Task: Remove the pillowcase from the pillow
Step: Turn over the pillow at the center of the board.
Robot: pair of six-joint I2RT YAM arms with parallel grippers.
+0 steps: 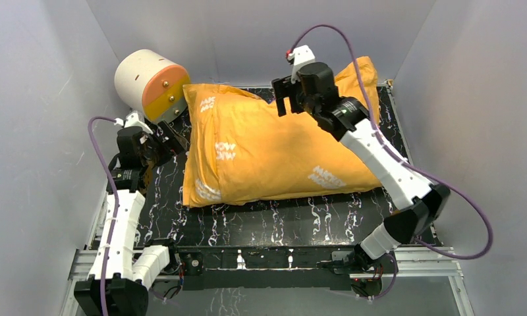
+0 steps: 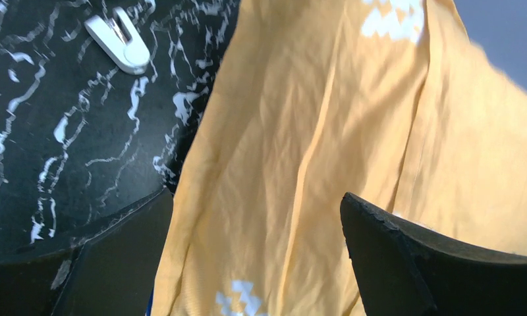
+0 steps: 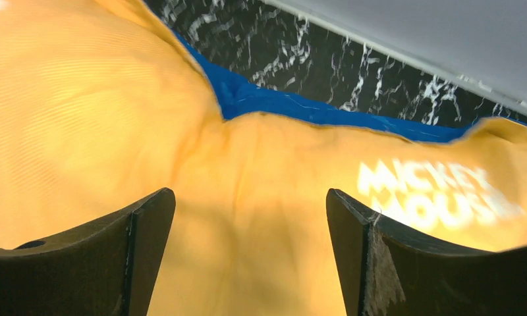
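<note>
The pillowcase [image 1: 274, 151] lies across the table with its orange-yellow face and white lettering up, stuffed full. The pillow is hidden inside it. A strip of the blue face [image 3: 280, 108] shows along the far edge in the right wrist view. My left gripper [image 1: 170, 138] sits at the case's left end, open, with wrinkled orange fabric [image 2: 300, 131] between and beyond its fingers [image 2: 255, 196], not pinched. My right gripper [image 1: 284, 99] hovers over the back edge near the far middle, open above the orange cloth [image 3: 116, 118], its fingers [image 3: 249, 192] wide apart and holding nothing.
A cream cylinder [image 1: 149, 82] with an orange-yellow end stands at the back left, close to the case's corner. A small white clip [image 2: 119, 39] lies on the black marbled table [image 1: 267, 224]. Grey walls close in on three sides.
</note>
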